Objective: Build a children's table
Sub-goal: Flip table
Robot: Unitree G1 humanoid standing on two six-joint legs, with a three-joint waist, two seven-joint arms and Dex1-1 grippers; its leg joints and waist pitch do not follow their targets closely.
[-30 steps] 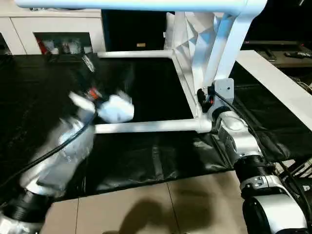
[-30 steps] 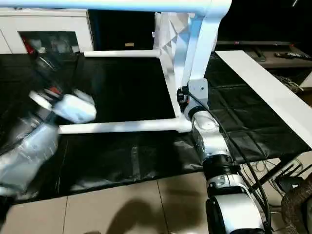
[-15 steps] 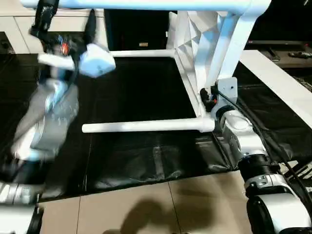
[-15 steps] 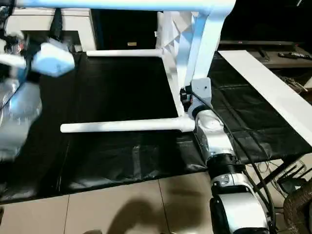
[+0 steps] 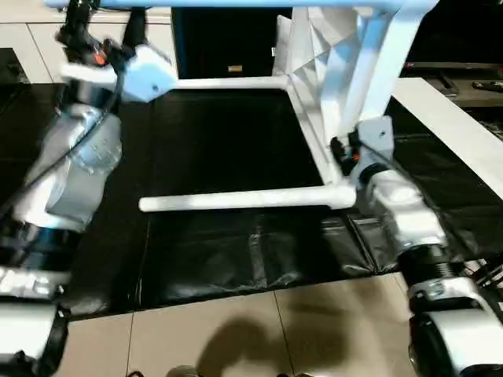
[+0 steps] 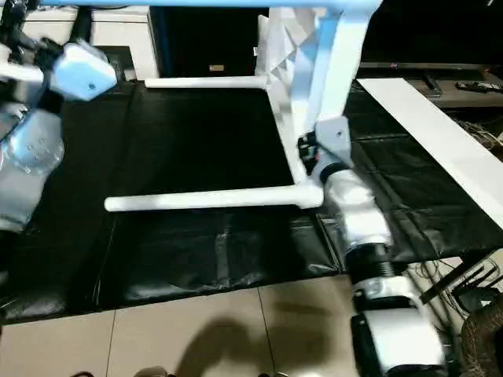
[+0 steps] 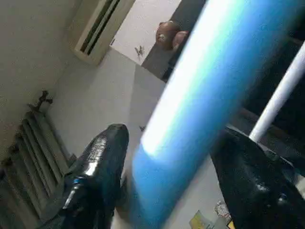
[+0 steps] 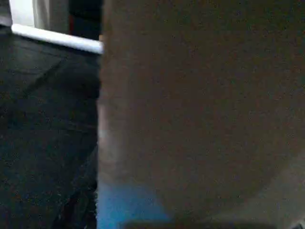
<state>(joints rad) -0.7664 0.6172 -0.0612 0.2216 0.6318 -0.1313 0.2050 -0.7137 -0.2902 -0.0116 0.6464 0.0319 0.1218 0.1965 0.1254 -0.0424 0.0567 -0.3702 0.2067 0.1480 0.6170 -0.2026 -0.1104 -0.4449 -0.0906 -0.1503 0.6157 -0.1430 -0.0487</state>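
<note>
Left gripper is raised at the upper left, its two black fingers straddling a table leg with gaps on both sides, not clamped. Three legs of the children's table can be counted: the top one, a far one and a near one, both lying level over the black sheet. Its ribbed top stands on edge at the right. Right gripper sits at the top's lower corner; whether it grips I cannot tell. No writing is readable. Beige floor tiles lie nearest, a white cabinet behind.
</note>
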